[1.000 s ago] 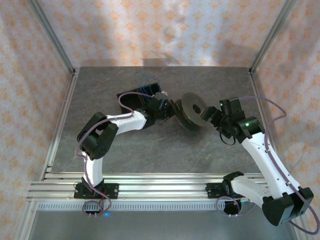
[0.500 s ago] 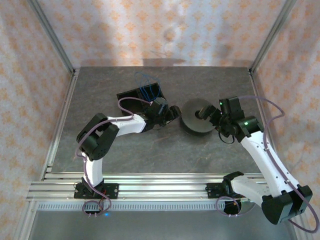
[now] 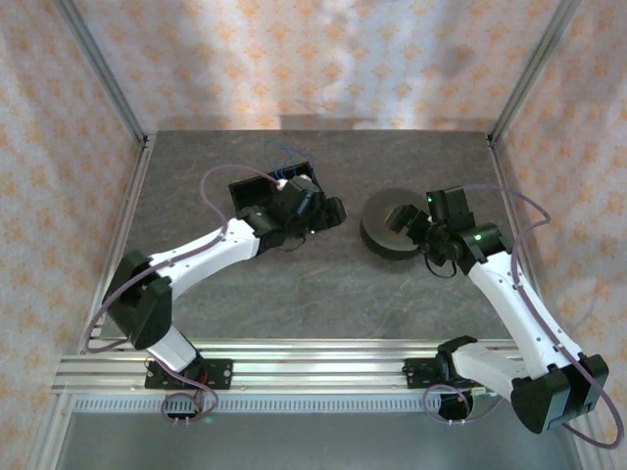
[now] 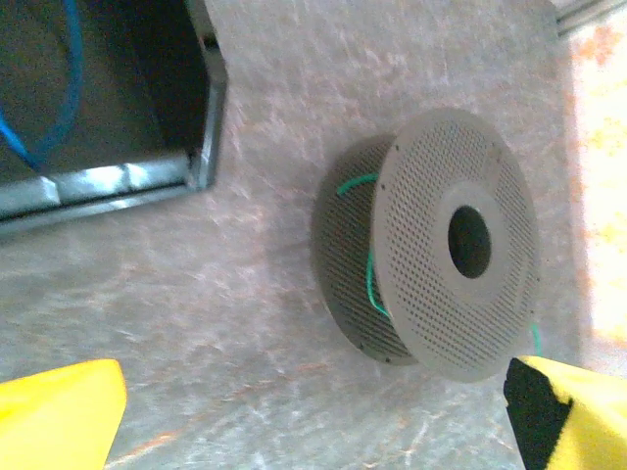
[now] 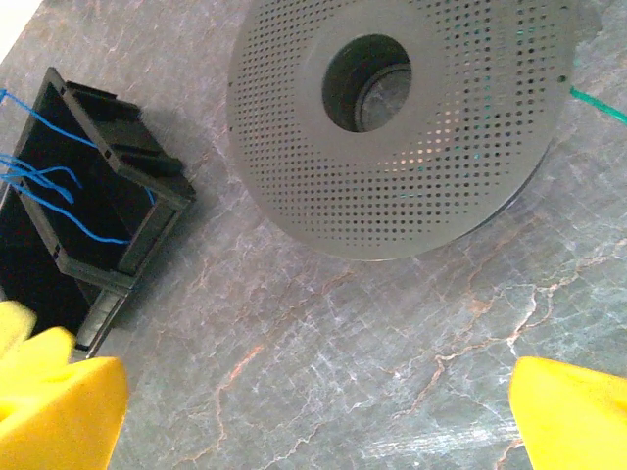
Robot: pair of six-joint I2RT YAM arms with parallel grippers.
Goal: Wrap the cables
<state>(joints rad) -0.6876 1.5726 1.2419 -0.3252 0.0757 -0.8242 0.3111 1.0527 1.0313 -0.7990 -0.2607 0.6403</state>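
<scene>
Left wrist view: blue cable (image 4: 71,88) in black box (image 4: 211,98), green cable (image 4: 370,284) on spool (image 4: 421,196), both arms' jaws wide apart.

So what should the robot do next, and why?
Probably the left gripper should dip into the black box and pinch the blue cable. The green cable is already wound on the perforated spool, while the blue one lies loose in the box. The left gripper is open and close beside the box, so it looks best placed.
</scene>
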